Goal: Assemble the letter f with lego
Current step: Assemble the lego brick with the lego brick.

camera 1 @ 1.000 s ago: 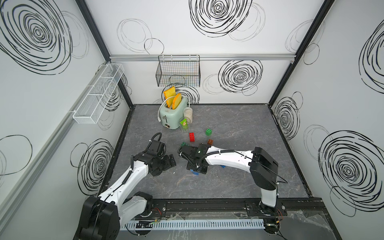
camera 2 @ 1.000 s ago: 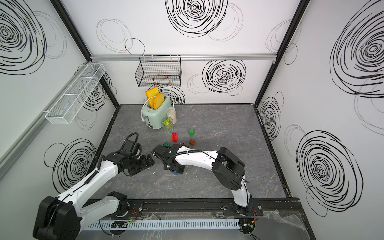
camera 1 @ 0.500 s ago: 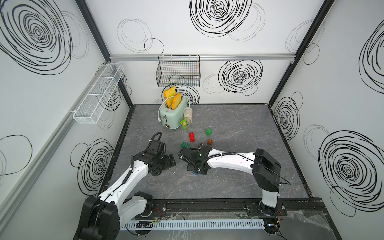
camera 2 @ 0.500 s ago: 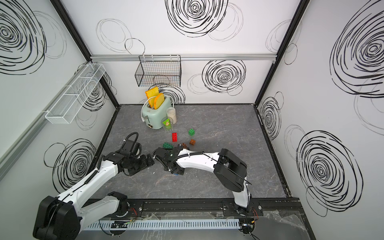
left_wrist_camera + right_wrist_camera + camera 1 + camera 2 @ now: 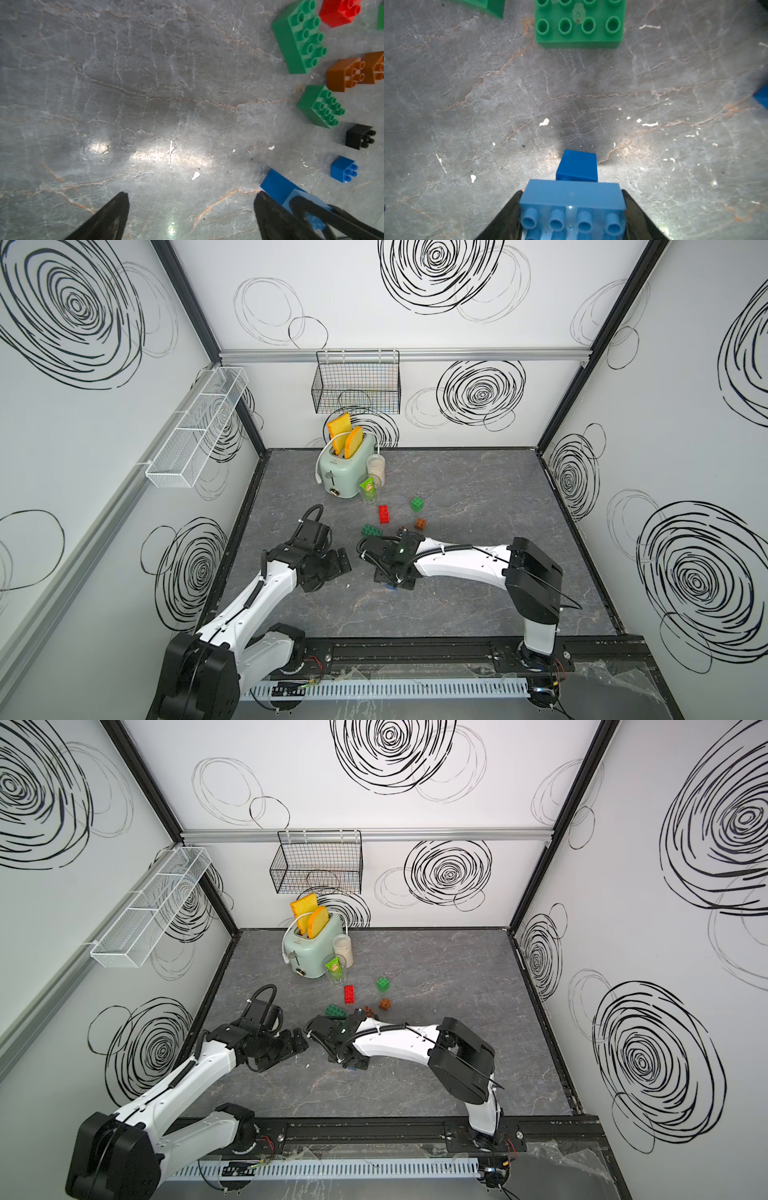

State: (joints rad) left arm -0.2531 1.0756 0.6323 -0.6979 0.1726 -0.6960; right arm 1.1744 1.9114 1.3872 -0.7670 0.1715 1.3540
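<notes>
In both top views the right gripper hangs low over the middle of the grey marbled tabletop. Its wrist hides all but a sliver of blue beneath it. The left gripper is just beside it, not touching. Beyond them lie loose lego: a dark green oblong brick, a red oblong brick, a green square brick and an orange-brown brick. A top view also shows a second orange-brown brick beside the wrist. A mint toaster stands near the back wall. Since a second ago the right wrist has drawn a little toward the near edge, baring more of the dark green oblong brick. The left arm has not moved.

The left wrist view adds what the arm hides from above: a black brick, a small dark blue brick and another green brick, all on the table. The left fingers are spread wide with only bare table between them.

Only the right wrist view shows the grip clearly. The right fingers clamp the short ends of a light blue oblong brick. Its studs face the camera and its long axis runs from finger to finger. A dark blue brick sits under it and juts past the fingertips toward a green four-stud-wide brick.
</notes>
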